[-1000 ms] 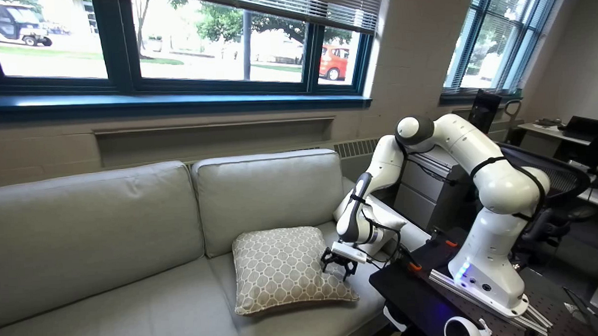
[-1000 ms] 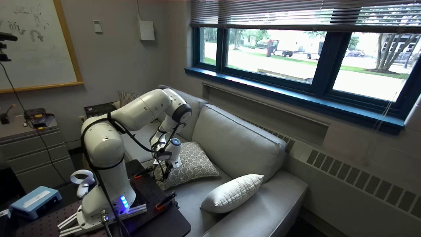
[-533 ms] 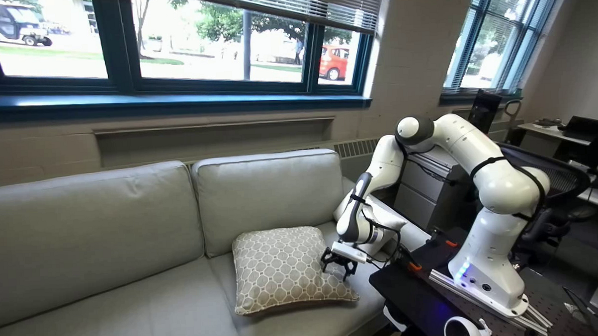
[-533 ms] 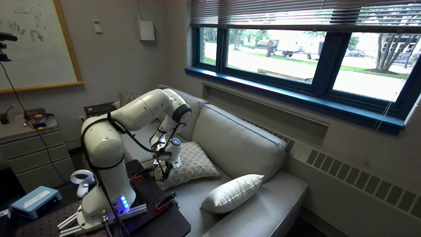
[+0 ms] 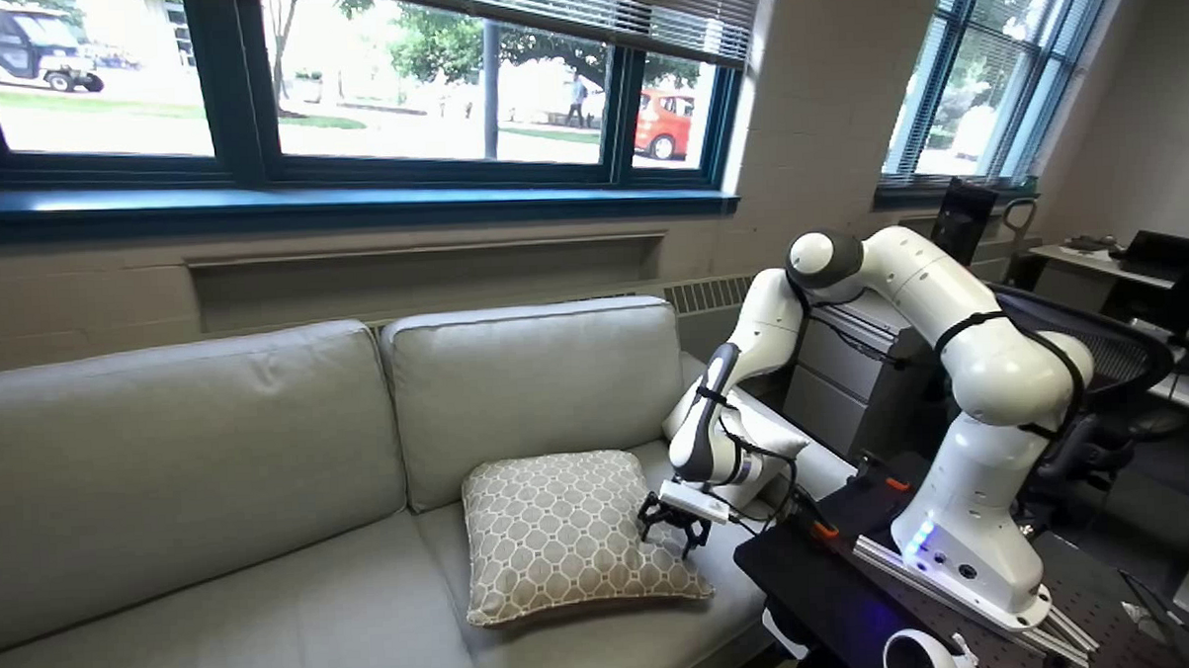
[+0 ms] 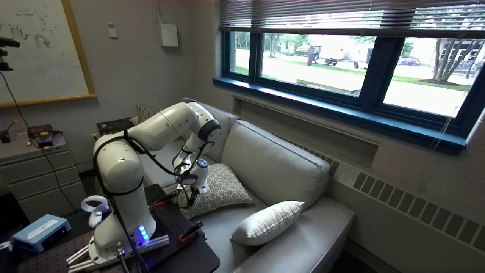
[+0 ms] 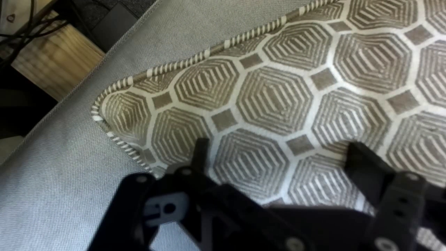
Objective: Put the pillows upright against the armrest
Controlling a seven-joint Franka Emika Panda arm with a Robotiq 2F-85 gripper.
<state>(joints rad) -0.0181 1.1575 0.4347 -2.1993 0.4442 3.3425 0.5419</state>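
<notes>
On the couch [image 5: 268, 602], short of its padded armrest [image 6: 308, 240], the tan lattice pillow [image 5: 562, 533] lies nearly flat; the smaller cream pillow [image 6: 267, 223] tilts right beside that armrest. Both are probably light, soft and not slippery, but apt to sag from a shallow pinch. The pincer [image 7: 278, 146] stands spread over the tan lattice pillow, holding nothing; contact is unclear. Best gather a deep fold near its piped corner [image 7: 118, 113].

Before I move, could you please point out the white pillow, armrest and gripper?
White pillow [image 6: 267, 224]: in an exterior view, middle.
Armrest [image 6: 312, 233]: in an exterior view, upper surface.
Gripper [image 7: 277, 144]: in the wrist view, between fingertips.
</notes>
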